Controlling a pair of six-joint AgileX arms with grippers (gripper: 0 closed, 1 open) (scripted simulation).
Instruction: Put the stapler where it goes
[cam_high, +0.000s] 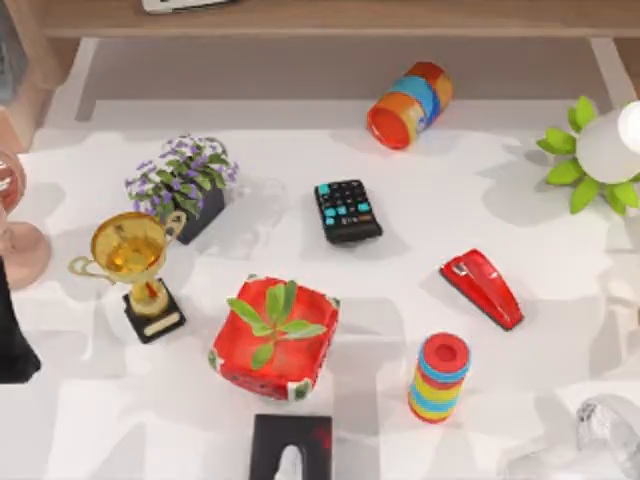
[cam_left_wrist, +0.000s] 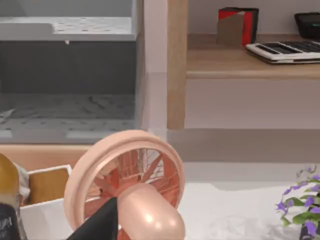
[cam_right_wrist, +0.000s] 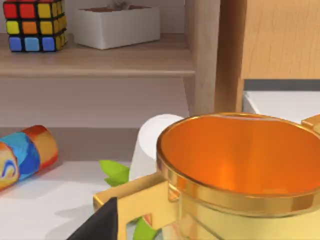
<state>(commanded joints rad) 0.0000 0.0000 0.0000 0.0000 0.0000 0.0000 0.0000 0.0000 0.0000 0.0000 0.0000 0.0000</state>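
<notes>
At the table's left edge stood a pink desk fan (cam_high: 14, 215), and just below it the dark bulk of my left arm (cam_high: 12, 335). In the left wrist view a dark sliver of the left gripper (cam_left_wrist: 100, 225) hung just beside the fan's round cage (cam_left_wrist: 127, 182). Whether that gripper was open or closed could not be told. Behind it a wooden shelf (cam_left_wrist: 240, 62) carried a red and black box (cam_left_wrist: 239, 25) and a white keyboard.

Moving right, a gold trophy (cam_high: 132, 255) stood on its black base, close to a pot of purple flowers (cam_high: 185, 180). A red square planter (cam_high: 275, 342) with a green sprig sat near the middle, with a black box (cam_high: 290, 450) below it at the near edge. A black remote (cam_high: 347, 210) lay above and to the right of the planter. A striped cylinder (cam_high: 410, 105) lay on its side near the shelf.

The stapler (cam_high: 483, 288) lay flat and diagonal on the table's right half. It was right of the remote, above the stack of coloured rings (cam_high: 438, 378), and touched neither.

A white pot with green leaves (cam_high: 605, 150) stood at the right edge. In the right wrist view the right gripper (cam_right_wrist: 100, 222) showed as a dark tip beside a gold cup (cam_right_wrist: 240, 170), its state unreadable. A Rubik's cube (cam_right_wrist: 34, 25) and a white box (cam_right_wrist: 117, 25) sat on the shelf beyond.
</notes>
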